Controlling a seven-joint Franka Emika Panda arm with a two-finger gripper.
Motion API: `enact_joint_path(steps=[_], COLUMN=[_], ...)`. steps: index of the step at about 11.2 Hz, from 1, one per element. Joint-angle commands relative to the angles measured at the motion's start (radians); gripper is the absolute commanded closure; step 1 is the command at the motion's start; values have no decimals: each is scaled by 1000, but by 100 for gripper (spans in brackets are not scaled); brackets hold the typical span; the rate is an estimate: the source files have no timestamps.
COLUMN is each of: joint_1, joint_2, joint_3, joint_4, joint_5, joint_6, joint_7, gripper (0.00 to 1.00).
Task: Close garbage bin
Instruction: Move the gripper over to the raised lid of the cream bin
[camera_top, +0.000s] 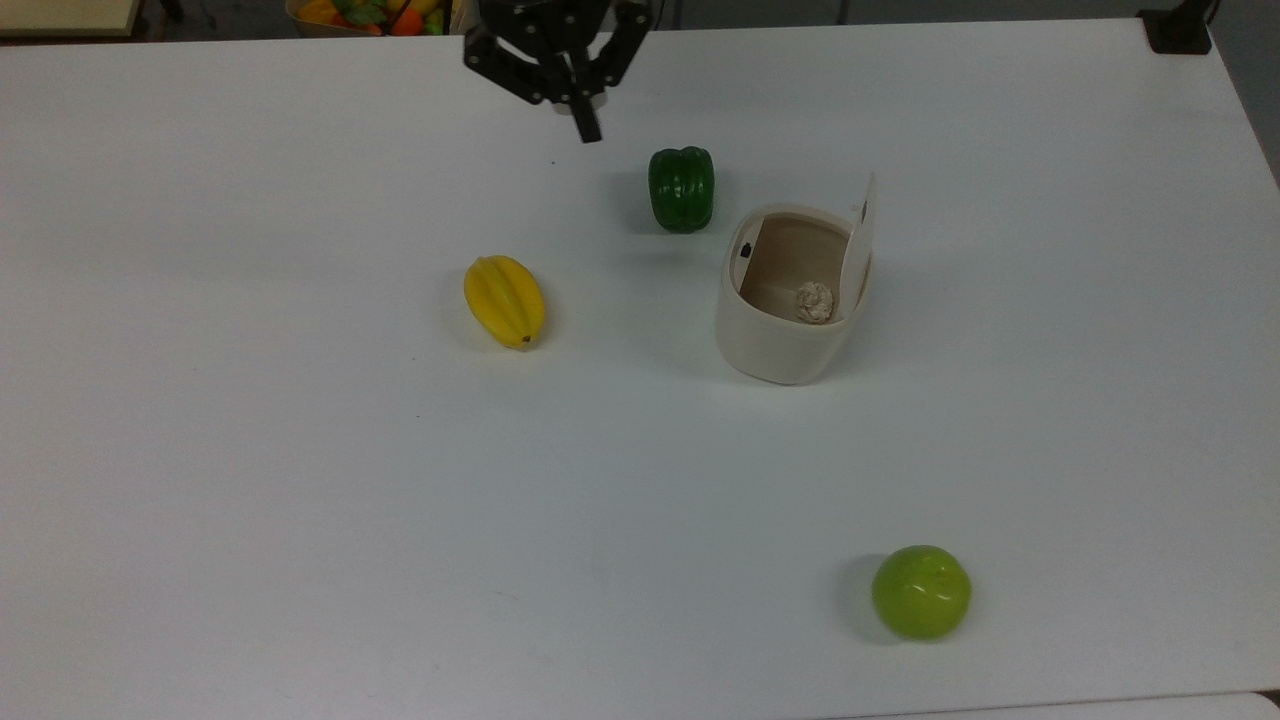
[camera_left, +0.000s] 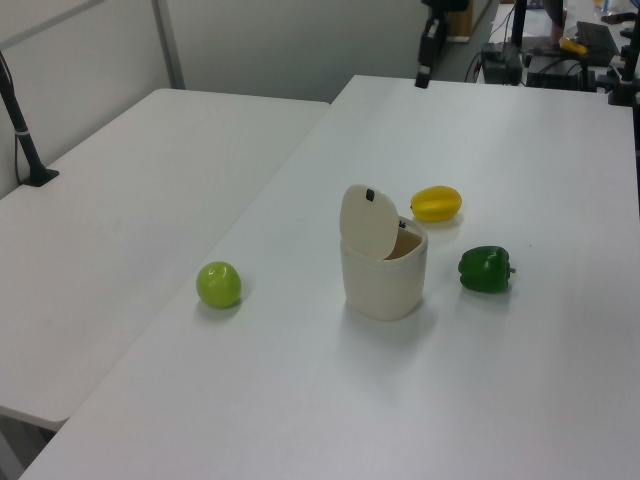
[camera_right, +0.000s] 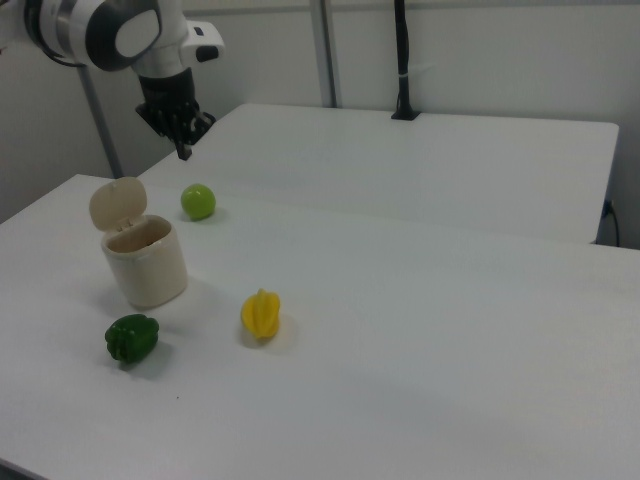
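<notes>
The cream-white garbage bin stands on the white table right of centre in the top view, its flat lid hinged up almost vertical. A crumpled paper ball lies on its tan floor, and a small black button sits at the rim. The bin and its raised lid also show in the left view, and the bin again in the right view. My black gripper hangs shut and holding nothing above the table's far edge, up-left of the bin and well apart from it. It shows as gripper and gripper too.
A green pepper lies just left of the bin in the top view. A yellow starfruit lies further left and a green apple near the front edge. A box of toy fruit sits past the far edge. A second table adjoins.
</notes>
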Motion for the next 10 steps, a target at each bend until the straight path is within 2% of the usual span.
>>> enact_joint_path(steps=[1,4,6,10], joint_1=[5,20,74,119], joint_2=[3,29,55,104], joint_3=[88,162,182,216], joint_4=[13,39,56,57], joint_5=[30,18,-20,-79], joint_6=[107,156,157,161], joint_7=[-72,-129,-123,-123], gripper=[100,100,100,100])
